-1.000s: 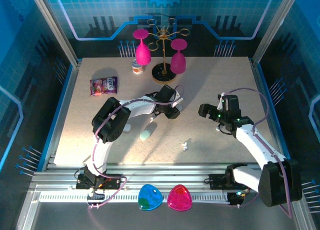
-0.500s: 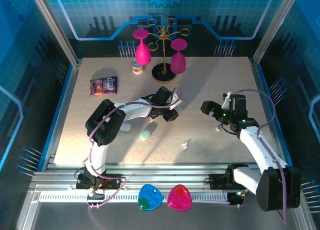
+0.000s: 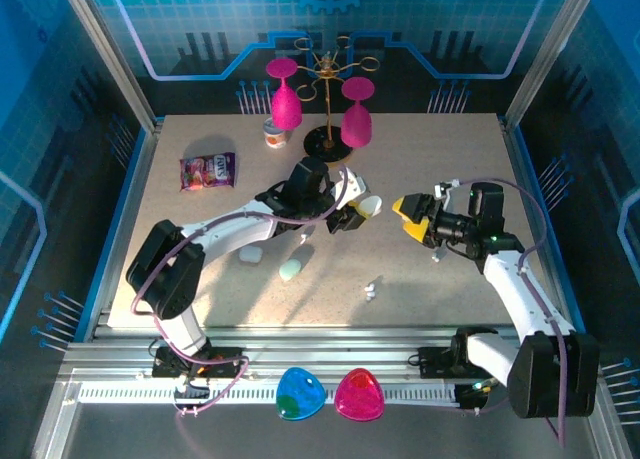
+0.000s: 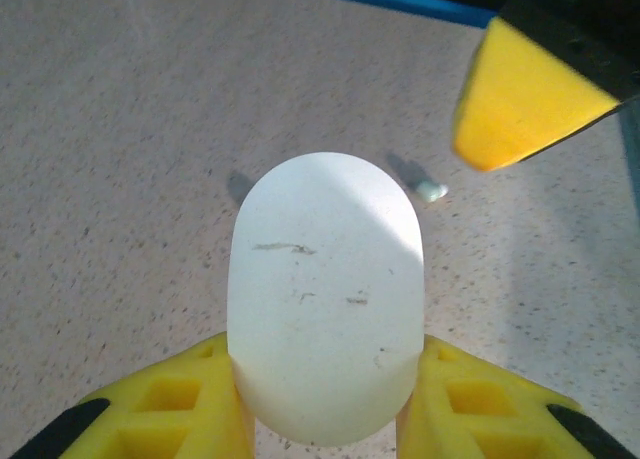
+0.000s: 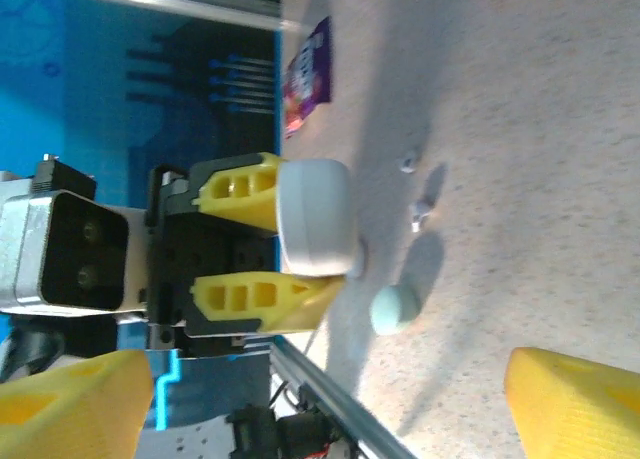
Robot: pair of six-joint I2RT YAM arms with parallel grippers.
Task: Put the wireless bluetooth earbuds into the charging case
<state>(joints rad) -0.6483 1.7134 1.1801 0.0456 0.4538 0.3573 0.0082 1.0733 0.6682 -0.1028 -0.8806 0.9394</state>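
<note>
– Above the tabletop (image 3: 450, 159), seen from overhead, the left gripper (image 3: 357, 211) is clamped on a white charging case (image 3: 369, 206), raised and pointed at the right gripper (image 3: 412, 219). Why hold it there?
– Probably to offer it across. The right gripper's fingers are spread with nothing between them, just beside the case. The earbuds (image 3: 370, 290) lie loose on the tabletop, nearer the bases than either gripper and roughly between the two.
– Anything in the way?
– A mint case (image 3: 290, 270) lies beside the left arm, back from its gripper. The snack packet (image 3: 207, 170) and the stand of pink glasses (image 3: 330, 129) are well behind it.
– And the left wrist camera?
– The charging case (image 4: 325, 299) is pinched at its lower end between yellow fingers (image 4: 180, 399), and its lid looks shut. One right-gripper finger hangs ahead, up to the right. A lone bud (image 4: 431, 191) lies on the tabletop beyond the case.
– The right wrist view?
– Its own fingers (image 5: 70, 404) sit at the edges, wide apart. Straight ahead the left gripper (image 5: 300, 231) grips the charging case (image 5: 315, 217), with the earbuds (image 5: 420, 214) and mint case (image 5: 393, 308) past it. I judge the lid must open before any bud goes in.
</note>
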